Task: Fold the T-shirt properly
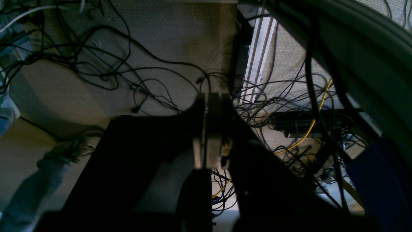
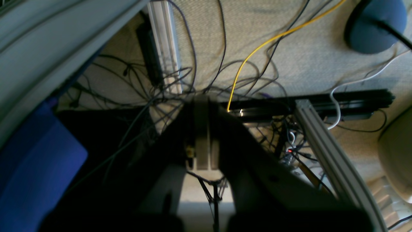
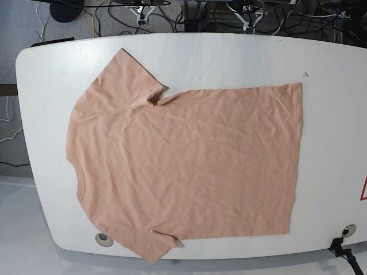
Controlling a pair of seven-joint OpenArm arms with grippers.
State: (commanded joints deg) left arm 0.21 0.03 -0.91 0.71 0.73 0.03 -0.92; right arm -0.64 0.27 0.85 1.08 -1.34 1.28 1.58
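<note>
The peach-pink T-shirt (image 3: 189, 166) lies spread flat on the white table (image 3: 229, 57), plain side up. Its neck is at the left, its hem at the right, one sleeve points to the far left corner and the other hangs a little over the near edge. Both grippers show at the top edge of the base view. In the left wrist view my left gripper (image 1: 208, 106) hangs over the carpet floor, its pads pressed together with nothing between them. In the right wrist view my right gripper (image 2: 202, 104) is likewise shut and empty above the floor. Both are off the table and away from the shirt.
Tangled cables (image 1: 106, 74) cover the carpet under both grippers, with a yellow cable (image 2: 257, 48) and aluminium frame rails (image 2: 322, 151). Curved table edges (image 2: 48, 42) and blue panels (image 2: 35, 161) sit beside the grippers. The table has round holes (image 3: 103, 238) near its front edge.
</note>
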